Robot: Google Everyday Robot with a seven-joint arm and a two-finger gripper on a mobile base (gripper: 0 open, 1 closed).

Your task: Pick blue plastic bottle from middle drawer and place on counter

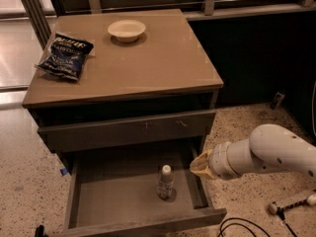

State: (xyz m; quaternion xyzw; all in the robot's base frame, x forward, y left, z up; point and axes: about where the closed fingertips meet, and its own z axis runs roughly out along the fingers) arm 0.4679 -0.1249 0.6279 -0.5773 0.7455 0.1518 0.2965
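Watching the risks first: your gripper hangs over the right wall of the middle drawer, near the blue plastic bottle but not touching it. Whether the pincer is clenched or released, you cannot tell from this angle.

- Bottle stands upright on the drawer floor, right of centre, toward the front edge.
- Likely trouble: it looks tall, narrow and light. A sideways brush on the way in would probably topple it, and a round body would roll off across that flat floor.
- The low right wall lies between gripper and bottle; coming in too low could catch it.
- The shut drawer front above overhangs the back, so a lift should stay forward.
- Slick clear plastic may slip, or buckle under a hard squeeze.

Materials: white screw cap, pale label; drawer matte grey-brown wood. The counter is smooth, slightly glossy tan. A crinkled dark blue snack bag lies by its left edge, a shallow pale bowl near the back edge.
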